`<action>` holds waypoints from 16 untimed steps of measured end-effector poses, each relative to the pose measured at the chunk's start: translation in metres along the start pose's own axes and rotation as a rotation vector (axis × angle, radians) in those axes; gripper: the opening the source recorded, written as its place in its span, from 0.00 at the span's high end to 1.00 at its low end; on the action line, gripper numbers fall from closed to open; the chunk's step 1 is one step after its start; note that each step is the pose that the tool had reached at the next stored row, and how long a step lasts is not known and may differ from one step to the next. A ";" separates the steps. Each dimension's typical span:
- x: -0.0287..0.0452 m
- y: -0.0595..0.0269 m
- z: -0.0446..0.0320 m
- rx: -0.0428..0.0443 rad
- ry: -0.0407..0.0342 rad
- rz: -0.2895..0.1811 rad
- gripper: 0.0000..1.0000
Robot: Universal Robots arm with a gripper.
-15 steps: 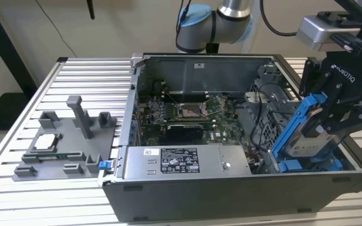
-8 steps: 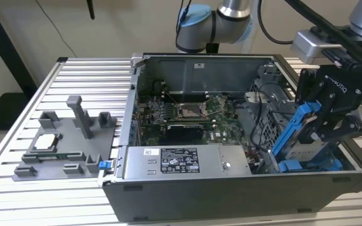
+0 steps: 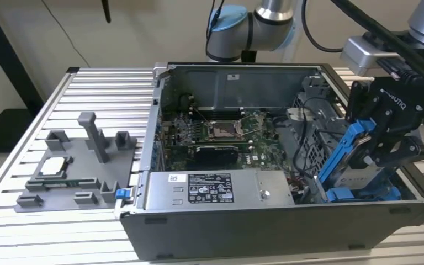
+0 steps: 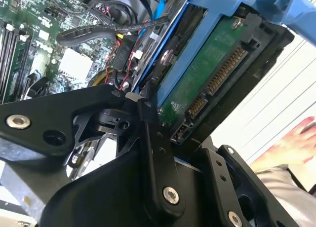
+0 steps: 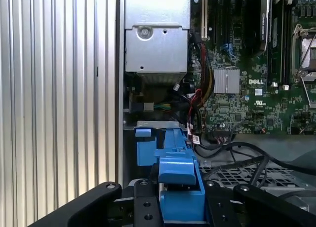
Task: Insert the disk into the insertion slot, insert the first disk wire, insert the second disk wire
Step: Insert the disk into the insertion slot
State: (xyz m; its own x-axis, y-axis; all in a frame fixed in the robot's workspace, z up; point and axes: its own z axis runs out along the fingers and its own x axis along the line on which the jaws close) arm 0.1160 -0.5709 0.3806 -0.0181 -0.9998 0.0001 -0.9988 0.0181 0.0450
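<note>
— Where was the disk (image 3: 353,157) when you checked?

— Your jaws were closed on its blue frame. It hung tilted at the exterior view's right end of the open computer case (image 3: 271,226), lower end down by the drive cage (image 3: 311,149) and near the other blue carrier (image 3: 363,193).

— And its underside?

— In the second wrist view its green circuit board (image 4: 207,69) faced the camera, connector bare. The case stood on your ribbed bench (image 3: 86,88), motherboard (image 3: 227,132) exposed.

Softly, evenly lit from overhead. Blown out to white beside the disk (image 4: 207,74) in the second wrist view. Shadowed deep inside the computer case (image 3: 234,83); faintly glossed along the ribbed table (image 5: 49,89).
</note>
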 end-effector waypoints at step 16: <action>0.0000 0.0000 0.0006 -0.0001 0.0005 0.000 0.00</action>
State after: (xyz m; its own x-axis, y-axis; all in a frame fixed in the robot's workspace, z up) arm 0.1160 -0.5709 0.3799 -0.0181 -0.9998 0.0006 -0.9988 0.0181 0.0451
